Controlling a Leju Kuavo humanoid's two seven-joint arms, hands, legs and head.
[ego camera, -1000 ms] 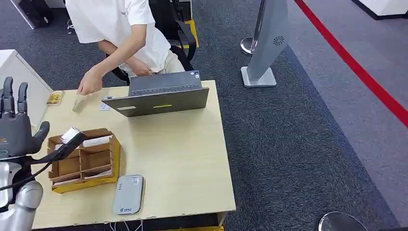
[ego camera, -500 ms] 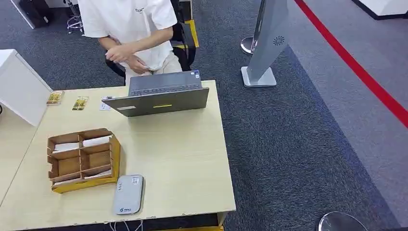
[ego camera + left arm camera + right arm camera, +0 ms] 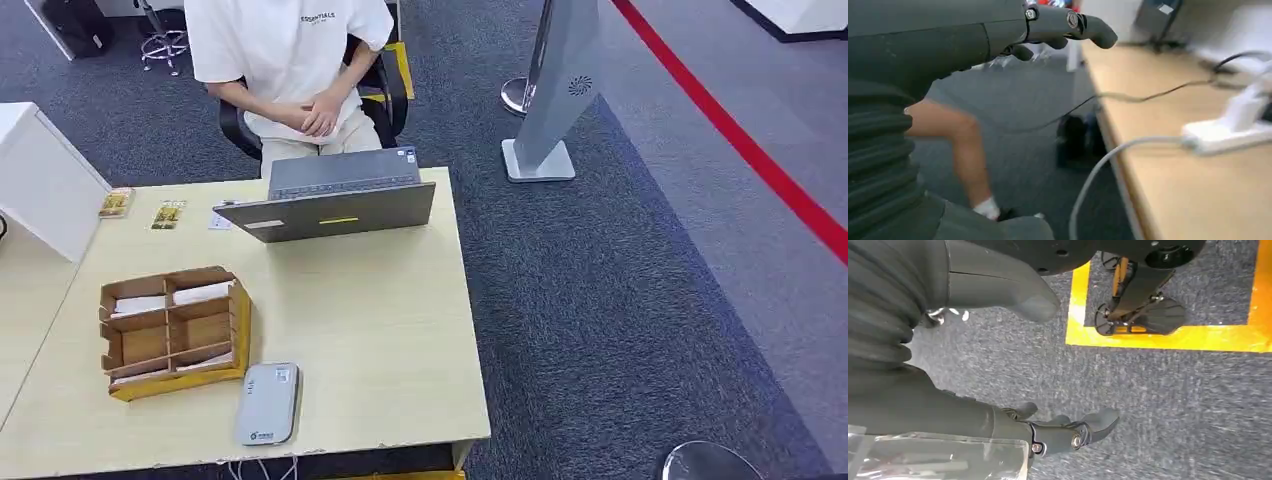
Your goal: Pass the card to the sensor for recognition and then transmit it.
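Note:
A brown cardboard divider box (image 3: 240,330) stands near the table's front left, and white cards (image 3: 200,293) lie in its far compartments. The grey card sensor (image 3: 267,403) lies flat just in front of the box, at the table's front edge. Two small yellow-printed cards (image 3: 167,214) (image 3: 115,202) lie at the far left of the table (image 3: 370,320). In the left wrist view my left hand (image 3: 948,45) is beside a desk edge, its fingers (image 3: 1073,22) stretched out and empty. My right hand (image 3: 948,405) hangs over grey carpet with fingers (image 3: 1073,432) apart, holding nothing.
An open grey laptop (image 3: 330,205) sits at the table's far edge. Behind it a person (image 3: 290,60) sits with hands folded in the lap. A white box (image 3: 40,180) stands at the left, a grey stand (image 3: 555,90) on the carpet at right. Cables and a white power strip (image 3: 1228,130) lie on the neighbouring desk.
My left hand, raised at the left edge a second ago, has dropped out of the head view. The person set a card on the far left of the table and sat back.

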